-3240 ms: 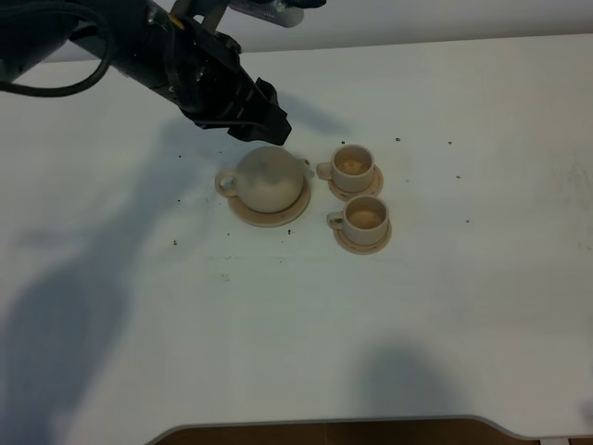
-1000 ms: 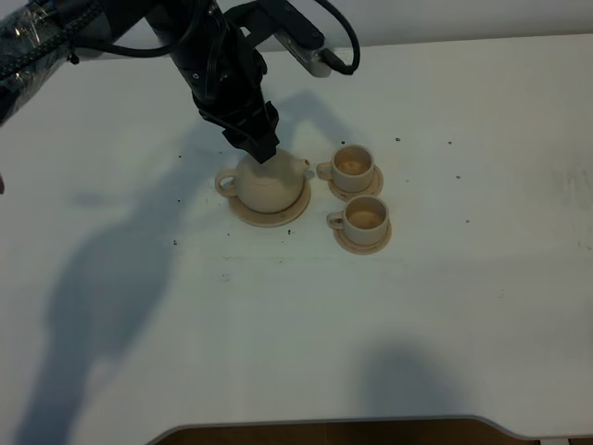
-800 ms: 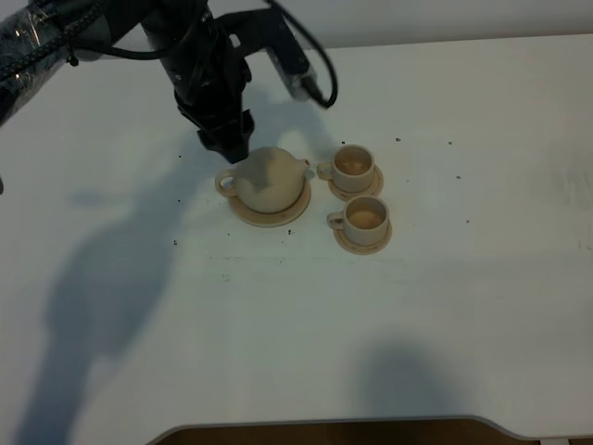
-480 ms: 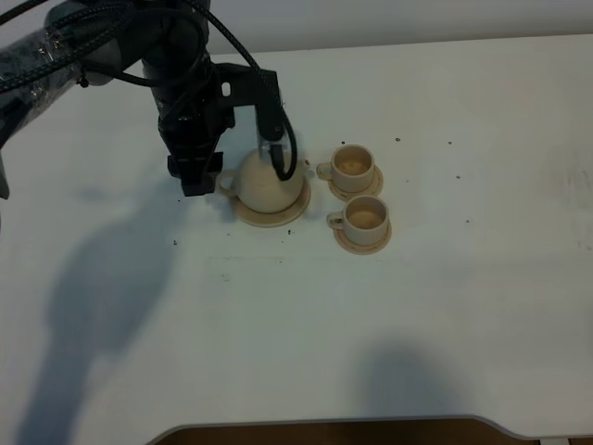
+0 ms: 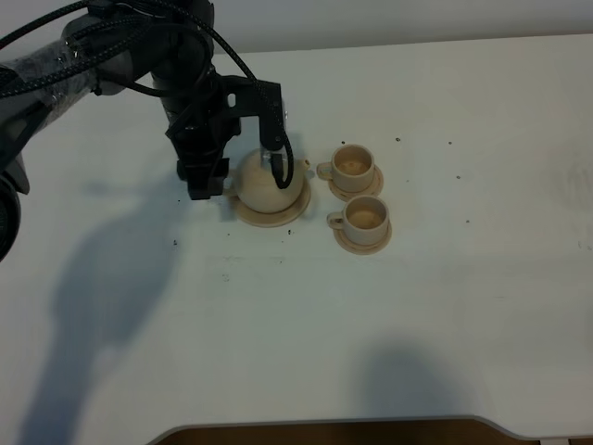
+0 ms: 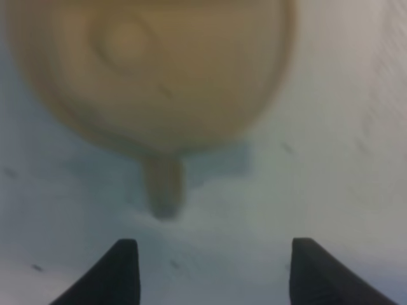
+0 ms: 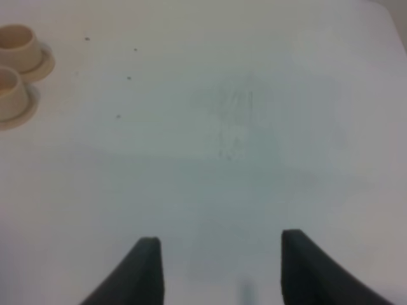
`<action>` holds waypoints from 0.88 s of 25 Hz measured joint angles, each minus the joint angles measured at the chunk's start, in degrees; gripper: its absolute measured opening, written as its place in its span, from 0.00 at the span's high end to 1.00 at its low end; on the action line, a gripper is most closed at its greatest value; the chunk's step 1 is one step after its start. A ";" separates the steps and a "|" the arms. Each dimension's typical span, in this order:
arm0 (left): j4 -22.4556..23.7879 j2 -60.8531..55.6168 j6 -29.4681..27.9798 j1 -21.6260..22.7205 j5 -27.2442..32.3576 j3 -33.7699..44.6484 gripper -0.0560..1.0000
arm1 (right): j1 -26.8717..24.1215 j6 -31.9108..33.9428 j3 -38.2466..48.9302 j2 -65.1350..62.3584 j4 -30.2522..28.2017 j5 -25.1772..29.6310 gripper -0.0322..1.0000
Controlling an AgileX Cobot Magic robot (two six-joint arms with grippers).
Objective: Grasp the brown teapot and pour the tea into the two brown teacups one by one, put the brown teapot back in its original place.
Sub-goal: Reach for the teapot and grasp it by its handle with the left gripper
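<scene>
The brown teapot [image 5: 269,181] stands with its lid on, on its large saucer [image 5: 278,215], left of the two brown teacups [image 5: 353,164] [image 5: 366,217], each on a small saucer. My left gripper [image 5: 206,184] points down at the teapot's left side and hides its handle there. In the left wrist view the blurred teapot [image 6: 152,70] fills the top. Its handle [image 6: 164,187] points toward my open left gripper [image 6: 213,270] and lies just beyond the fingertips, not between them. My right gripper [image 7: 222,270] is open and empty over bare table. No tea shows.
The white table [image 5: 417,306] carries a few small dark specks around the tea set. The two cups [image 7: 16,44] show at the far edge of the right wrist view. The left arm and its cables [image 5: 111,56] stretch over the table's back left.
My left gripper has swung from behind and above the teapot round to its left side and come down to the handle. The teapot and cups have not moved.
</scene>
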 joint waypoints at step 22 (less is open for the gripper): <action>0.37 3.55 -1.28 -0.32 -6.16 0.00 0.51 | 0.00 0.00 0.00 0.00 0.06 0.00 0.54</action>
